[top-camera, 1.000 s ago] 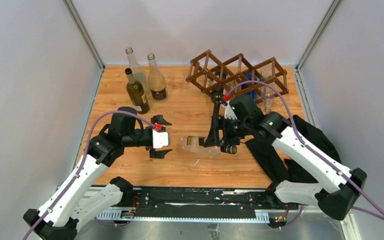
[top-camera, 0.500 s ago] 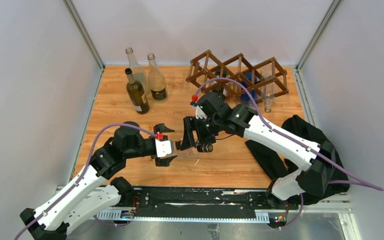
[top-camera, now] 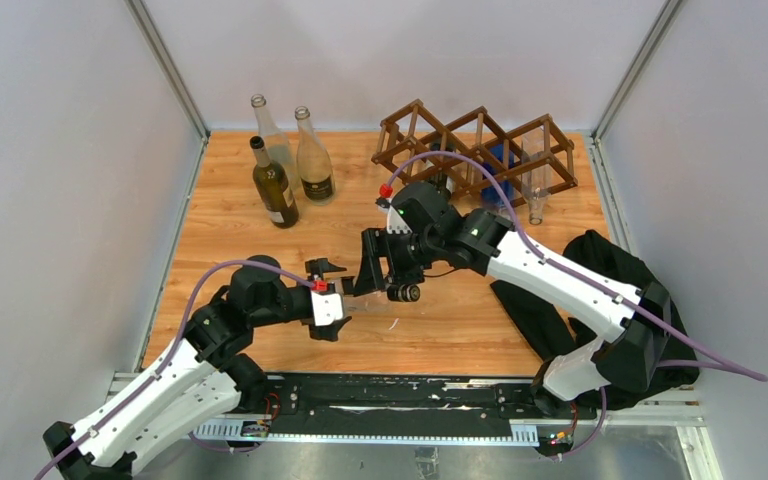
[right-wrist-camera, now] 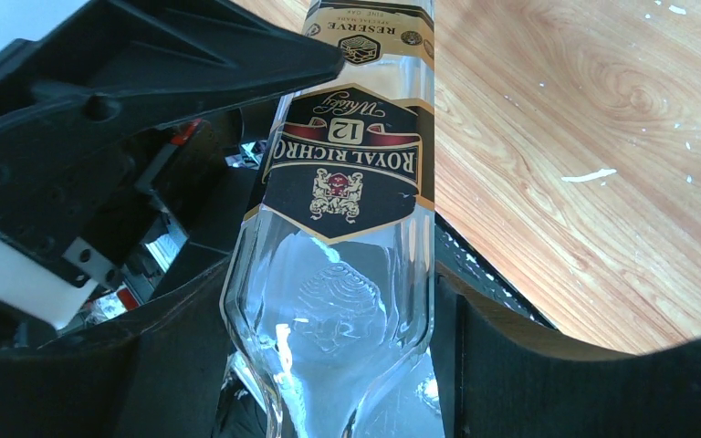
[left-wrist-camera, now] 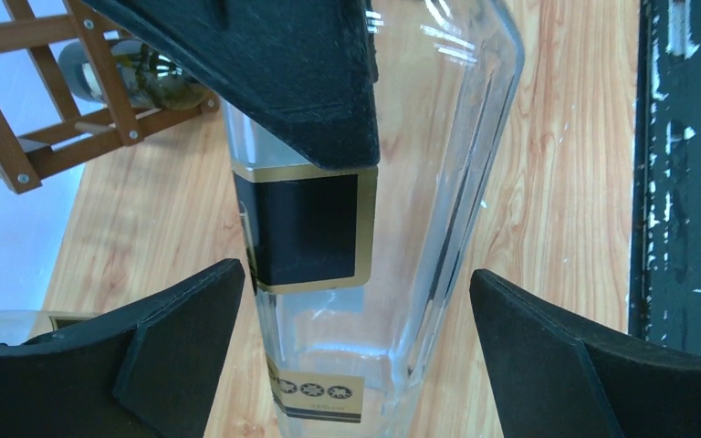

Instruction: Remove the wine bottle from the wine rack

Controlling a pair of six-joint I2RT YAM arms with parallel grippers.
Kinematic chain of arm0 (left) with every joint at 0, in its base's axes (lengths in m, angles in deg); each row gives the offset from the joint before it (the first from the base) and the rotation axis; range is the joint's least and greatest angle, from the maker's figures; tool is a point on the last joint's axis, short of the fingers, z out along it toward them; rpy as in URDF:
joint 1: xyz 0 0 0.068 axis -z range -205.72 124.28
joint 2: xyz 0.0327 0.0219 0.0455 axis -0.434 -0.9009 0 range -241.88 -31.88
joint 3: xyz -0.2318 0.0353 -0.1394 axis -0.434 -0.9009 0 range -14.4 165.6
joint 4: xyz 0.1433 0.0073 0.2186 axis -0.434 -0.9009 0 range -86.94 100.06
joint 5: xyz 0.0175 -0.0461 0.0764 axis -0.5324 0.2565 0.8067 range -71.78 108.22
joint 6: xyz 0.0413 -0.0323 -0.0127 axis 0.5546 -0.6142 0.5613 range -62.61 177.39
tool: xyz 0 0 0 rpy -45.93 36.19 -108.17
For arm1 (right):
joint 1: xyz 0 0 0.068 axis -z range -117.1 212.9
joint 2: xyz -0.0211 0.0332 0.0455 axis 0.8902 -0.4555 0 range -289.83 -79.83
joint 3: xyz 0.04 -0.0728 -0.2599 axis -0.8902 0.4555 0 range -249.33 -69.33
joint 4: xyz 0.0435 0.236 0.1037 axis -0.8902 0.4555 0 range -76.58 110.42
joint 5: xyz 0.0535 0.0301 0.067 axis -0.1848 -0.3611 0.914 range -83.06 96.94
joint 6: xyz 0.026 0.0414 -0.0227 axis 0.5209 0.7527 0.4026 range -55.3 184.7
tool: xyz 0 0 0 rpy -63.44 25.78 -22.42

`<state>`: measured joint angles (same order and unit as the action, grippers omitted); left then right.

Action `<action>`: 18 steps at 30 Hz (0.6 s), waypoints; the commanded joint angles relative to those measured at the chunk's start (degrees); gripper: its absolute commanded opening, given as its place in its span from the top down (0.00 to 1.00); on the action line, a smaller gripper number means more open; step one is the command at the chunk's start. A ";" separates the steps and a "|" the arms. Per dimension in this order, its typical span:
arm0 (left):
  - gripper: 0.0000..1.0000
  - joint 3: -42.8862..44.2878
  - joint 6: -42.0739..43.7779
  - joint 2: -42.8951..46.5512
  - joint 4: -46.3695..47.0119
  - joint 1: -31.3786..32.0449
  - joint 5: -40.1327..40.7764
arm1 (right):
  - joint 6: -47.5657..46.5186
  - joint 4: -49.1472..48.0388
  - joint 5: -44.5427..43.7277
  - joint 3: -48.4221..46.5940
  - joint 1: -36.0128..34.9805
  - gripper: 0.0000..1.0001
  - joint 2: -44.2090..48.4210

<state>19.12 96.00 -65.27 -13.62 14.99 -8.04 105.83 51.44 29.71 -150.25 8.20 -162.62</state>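
The wine rack (top-camera: 475,150) stands at the back of the table, and its corner shows in the left wrist view (left-wrist-camera: 46,119). My right gripper (top-camera: 380,275) is shut on a clear wine bottle (top-camera: 362,303) with a black and gold label. It grips the bottle near its shoulder (right-wrist-camera: 347,365) and holds it on its side, off the rack. My left gripper (top-camera: 328,302) is open. Its fingers (left-wrist-camera: 155,356) stand on either side of the bottle's lower body (left-wrist-camera: 365,237) without touching it.
Three bottles (top-camera: 285,170) stand at the back left. A dark bottle (left-wrist-camera: 128,78), a blue one (top-camera: 500,170) and a clear one (top-camera: 533,190) sit in the rack. A black cloth (top-camera: 580,290) lies at the right. A black rail (top-camera: 380,395) runs along the front edge.
My right gripper has carried the bottle left and a little back. My left gripper has moved down, and its open fingers now straddle the bottle.
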 commanded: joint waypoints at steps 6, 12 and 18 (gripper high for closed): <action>0.01 -1.11 -0.94 -4.04 9.55 0.51 4.28 | 3.67 -10.69 2.37 -4.06 -3.14 1.00 -0.05; 0.69 -0.84 -3.35 -2.65 12.79 0.51 6.35 | 2.05 -9.30 0.85 -2.65 -3.04 0.68 0.92; 1.00 -1.54 -10.19 0.36 16.03 0.51 8.84 | 0.76 -9.25 -3.68 1.74 0.77 0.10 9.21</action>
<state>16.62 93.85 -67.28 -6.71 15.82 -3.80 106.99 45.50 28.42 -149.82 6.43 -162.03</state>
